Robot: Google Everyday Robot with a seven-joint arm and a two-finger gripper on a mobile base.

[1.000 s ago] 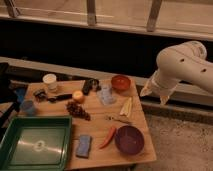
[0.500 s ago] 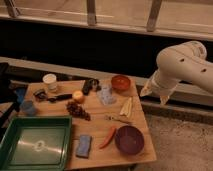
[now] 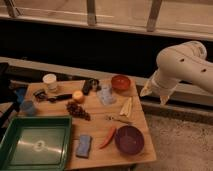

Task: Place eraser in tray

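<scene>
Hanging out past the right edge of the counter [image 3: 140,120], level with the red bowl [image 3: 120,82], the hand [image 3: 155,95] sits where it was a second ago; neither it nor the pale arm [image 3: 182,65] behind it has shifted, and nothing on the counter has been disturbed. Whether the hand is wide or narrow I cannot tell from this angle, though it looks to be carrying nothing. The eraser [image 3: 89,86] lies untouched near the back of the counter, a dark oblong just beside the orange ball [image 3: 78,96] and a little to its right, well apart from the hand. The tray [image 3: 30,119] waits at the front left corner, green and holding nothing but the pale mark at its centre, with the blue pad [image 3: 84,145] lying just off its right rim. With no change to report, the task reads as barely begun: the reach to the eraser is not yet made, and it would have to travel left across the red bowl and the clutter around it, minding the black-handled tool [image 3: 59,97] close by
</scene>
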